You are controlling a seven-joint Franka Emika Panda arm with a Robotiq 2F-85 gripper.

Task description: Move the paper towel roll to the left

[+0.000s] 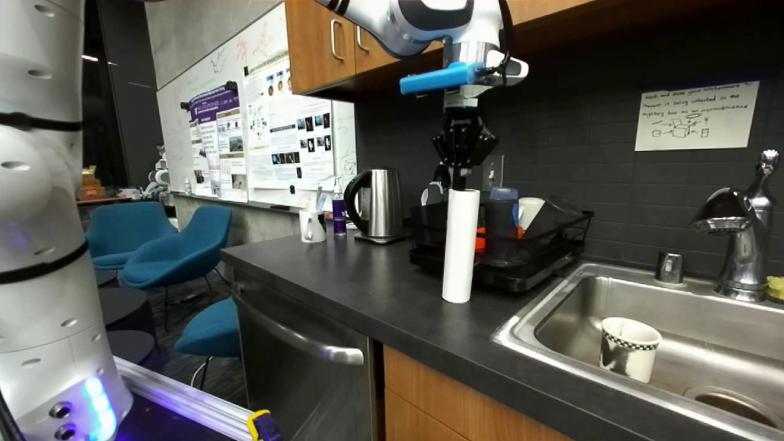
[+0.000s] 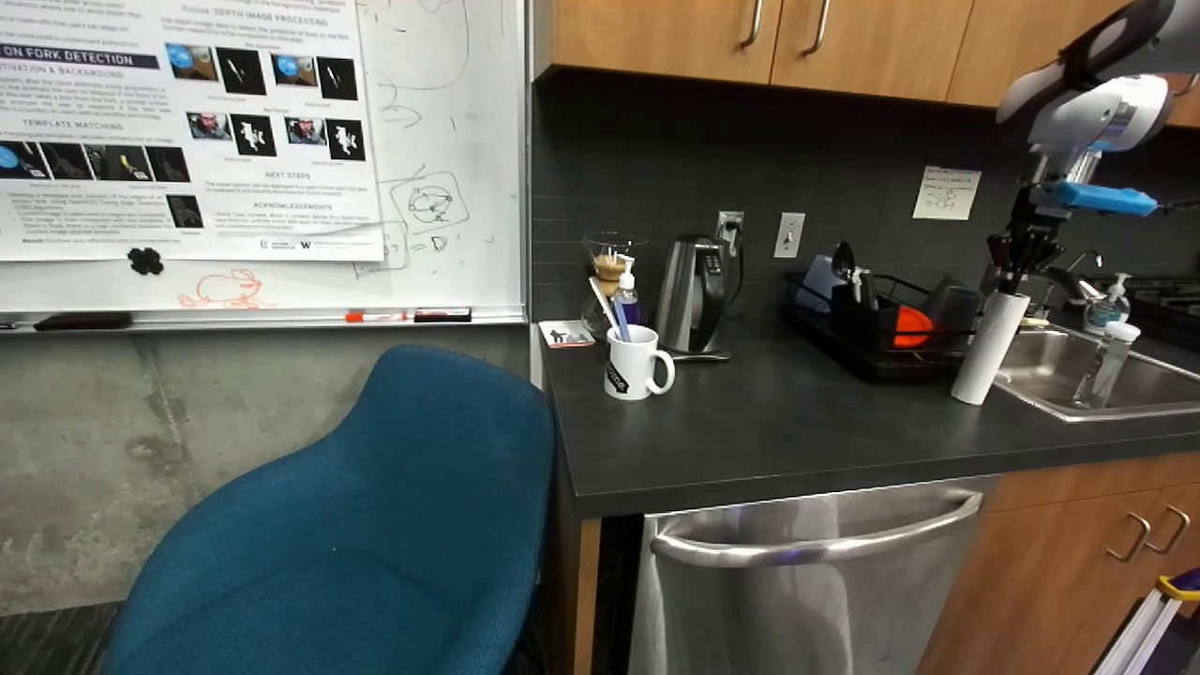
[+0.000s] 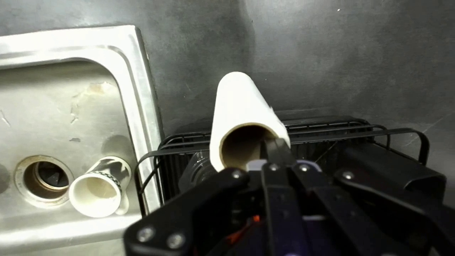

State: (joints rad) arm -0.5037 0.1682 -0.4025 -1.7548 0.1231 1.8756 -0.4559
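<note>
The dark countertop [image 1: 343,263] is running through both exterior views, with the Panda arm [image 1: 422,24] hanging over it. The stainless-steel sink [image 1: 517,337] is lying to the right, the black dish rack [image 1: 511,280] is sitting just beside it, and the stainless-steel electric kettle [image 1: 384,205] is standing well apart, farther left.

The paper towel roll [image 1: 459,248] is standing roughly upright in front of the dish rack, near the sink; its base is appearing to meet the countertop, though how much weight is resting there I am not able to tell. The Robotiq gripper [image 1: 458,184] is pointing down at its top. In the wrist view the fingers [image 3: 277,153] are pressing together at the opening of the cardboard core, seemingly not clamping on the paper wall.

Judging from this, the grip is not looking made yet and the leftward carry is awaiting. The next move is calling for a grip on the paper wall and a slight lift, then a steady sideways carry towards the electric kettle's side, upright and clear of the dish rack. At the end of the carry, the base should be settling fully before the fingers are parting.
</note>
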